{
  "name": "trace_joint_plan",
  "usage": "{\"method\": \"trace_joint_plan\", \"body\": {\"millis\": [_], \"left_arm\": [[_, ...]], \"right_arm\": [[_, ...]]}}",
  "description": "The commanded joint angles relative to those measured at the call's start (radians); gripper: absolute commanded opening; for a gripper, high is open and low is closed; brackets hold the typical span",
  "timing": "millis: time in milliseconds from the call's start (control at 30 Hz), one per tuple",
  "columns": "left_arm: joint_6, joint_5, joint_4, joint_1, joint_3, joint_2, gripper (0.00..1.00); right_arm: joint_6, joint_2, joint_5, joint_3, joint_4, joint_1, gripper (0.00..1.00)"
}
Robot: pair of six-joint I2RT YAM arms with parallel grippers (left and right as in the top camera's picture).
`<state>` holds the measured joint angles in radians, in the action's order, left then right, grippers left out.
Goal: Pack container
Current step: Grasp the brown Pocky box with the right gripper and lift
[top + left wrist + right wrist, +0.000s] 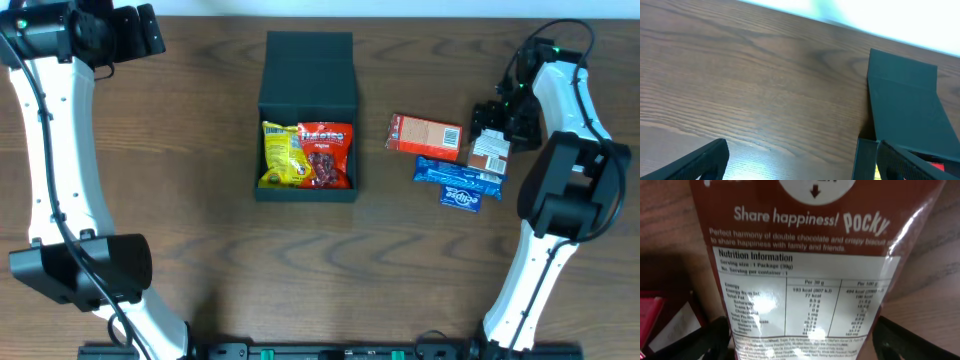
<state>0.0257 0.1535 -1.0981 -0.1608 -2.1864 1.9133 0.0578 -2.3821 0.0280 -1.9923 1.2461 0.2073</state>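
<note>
The wooden table (200, 200) holds the container (308, 85) at its middle, lid flipped back, with a yellow packet (281, 155) and a red packet (328, 155) inside. To its right lie an orange carton (425, 133), two blue packets (458, 174) and a brown Pocky packet (805, 255). The right gripper (807, 340) straddles the Pocky packet, though whether it pinches it is unclear. The left gripper (800, 165) hangs with its fingers spread, beside the lid.

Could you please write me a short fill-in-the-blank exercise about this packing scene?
The container holds ___ snack packets.
Its hinged lid stands ___.
The brown packet in the right wrist view is branded ___.
The left gripper holds ___.
Missing words: two; open; Pocky; nothing.
</note>
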Motion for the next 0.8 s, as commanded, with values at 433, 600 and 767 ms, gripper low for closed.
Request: {"method": "trace_joint_plan", "body": {"millis": [433,600,767], "left_arm": [[-0.003,-0.006,0.001,-0.002,0.000,0.011,0.95],[-0.003,-0.006,0.004,-0.002,0.000,0.011,0.95],[-0.003,-0.006,0.004,-0.002,0.000,0.011,0.95]], "right_arm": [[0.016,0.007,-0.018,0.063,-0.043,-0.006,0.88],[0.024,0.007,-0.028,0.063,-0.051,-0.006,0.75],[0.047,0.007,-0.028,0.063,-0.054,-0.006,0.64]]}}
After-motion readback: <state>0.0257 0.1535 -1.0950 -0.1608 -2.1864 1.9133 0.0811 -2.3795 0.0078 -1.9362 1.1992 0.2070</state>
